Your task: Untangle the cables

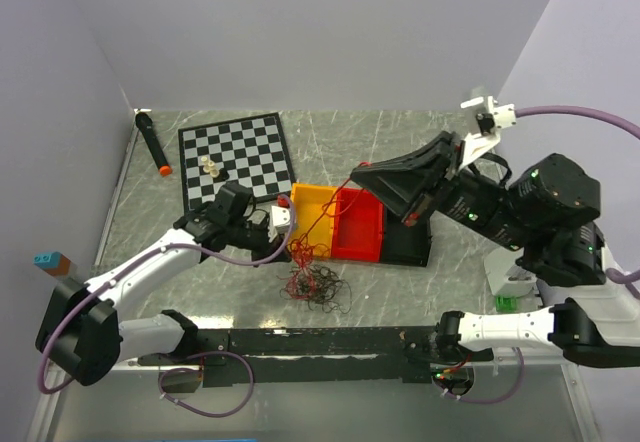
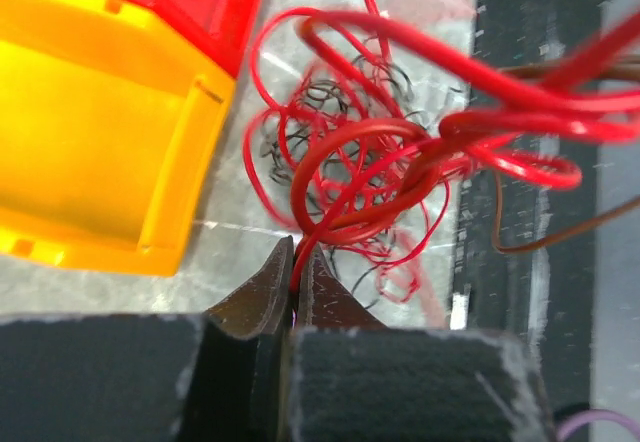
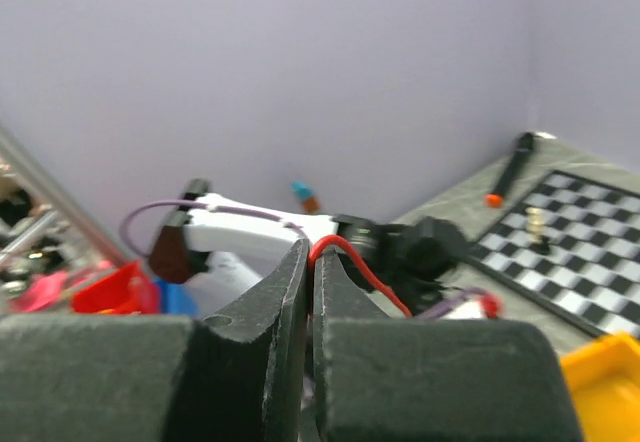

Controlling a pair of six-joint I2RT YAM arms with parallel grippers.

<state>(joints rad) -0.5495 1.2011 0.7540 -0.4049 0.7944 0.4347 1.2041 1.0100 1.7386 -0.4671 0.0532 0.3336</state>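
Taking the open yellow plastic tray (image 1: 312, 214) as the landmark: far to its left, by the wall, lies one black marker pen with an orange tip (image 1: 150, 142). Nearer on the same side sits one black-and-white chessboard (image 1: 236, 160) carrying two pale chess pieces (image 1: 210, 167). All rest on the grey marbled desk (image 1: 400, 132).

The left end effector (image 2: 296, 257) hangs at the tray's near left corner. Its two fingers are pressed almost together, pinching a single red strand.

Just in front of the tray, on the desk, lies the heap of cables (image 1: 316, 284), hair-fine red and black wires in curly loops, too knotted to count. One red strand rises from the heap across the tray, up and to the right.

Touching the tray's right side is one red plastic tray (image 1: 358, 224), and beyond that one black tray (image 1: 415, 252), making three trays in a row.

Above the red tray, the right end effector (image 3: 310, 252) has its fingers closed to a slit on the upper end of a red strand.
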